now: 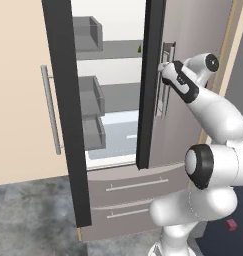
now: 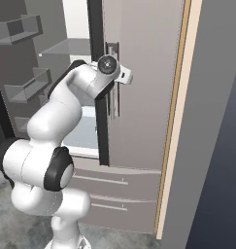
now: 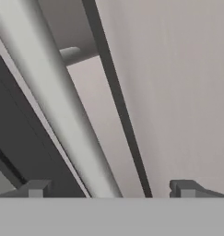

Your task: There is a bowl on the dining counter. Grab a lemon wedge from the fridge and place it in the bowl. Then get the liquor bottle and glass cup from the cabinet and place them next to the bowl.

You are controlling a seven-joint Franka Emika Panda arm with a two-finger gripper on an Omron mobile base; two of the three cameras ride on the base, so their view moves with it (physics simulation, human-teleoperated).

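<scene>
Tall grey steel fridge point(image 1: 193, 60) with the left top door swung open, two grey drawer fronts point(image 1: 138, 185) low down at 6 o'clock. Inside, grey shelves point(image 1: 118, 49) and grey door bins point(image 1: 90, 95) toward 10 o'clock in the left base view. Something small and dark point(image 1: 139, 49) on the upper shelf, too tiny to tell what. Light tan panel at 9 o'clock, behind the open left fridge door's long silver bar handle point(image 1: 50, 110) standing up straight. White robot arm's two-finger claw point(image 1: 164, 67) right at the fridge's long grey bar handle point(image 1: 168, 85) on the right door, at about 1 o'clock. In the hand view, the two dark finger tips point(image 3: 37, 189) far apart at 6 o'clock, claw wide and released, the thick grey bar point(image 3: 53, 101) slanting down between them, nearer the left tip, nothing squeezed. Small red block point(image 1: 230, 225) on the dark floor at 4 o'clock.
</scene>
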